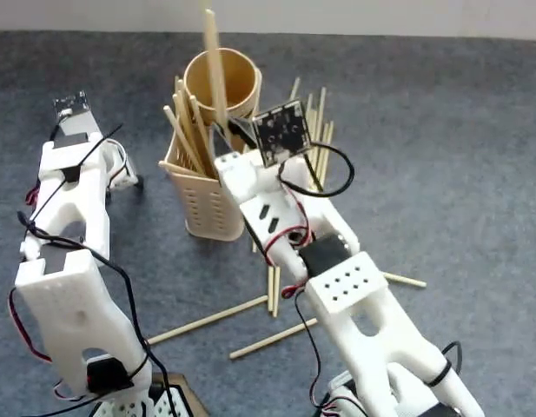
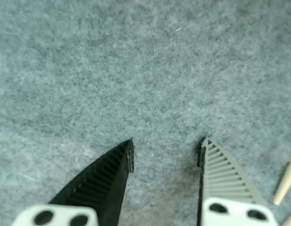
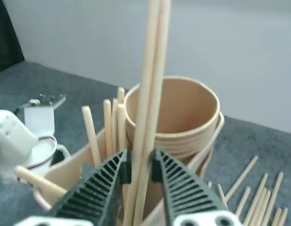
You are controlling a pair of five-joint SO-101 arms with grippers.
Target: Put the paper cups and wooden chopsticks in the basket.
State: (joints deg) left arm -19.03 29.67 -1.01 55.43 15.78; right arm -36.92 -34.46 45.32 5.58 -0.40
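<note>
What looks like two chopsticks (image 3: 147, 94) stand upright, clamped in the right hand (image 3: 138, 170) over the basket (image 1: 207, 204), beside the paper cups (image 1: 222, 82) already in it. The step in hand is dropping them in, which calls for lowering, then opening. On the desk (image 1: 441, 130), loose chopsticks (image 1: 207, 320) lie from three to six o'clock of the basket. The left hand (image 2: 166, 146), at nine o'clock, is apart and holds nothing.

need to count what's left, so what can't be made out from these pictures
- High view: the right arm covers part of the loose chopsticks on the carpet, so no count.
- Right wrist view: the basket wall hides the lower part of the paper cup; whether several are stacked is unclear.
- Left wrist view: two chopsticks are cut off by the picture's edge.
</note>
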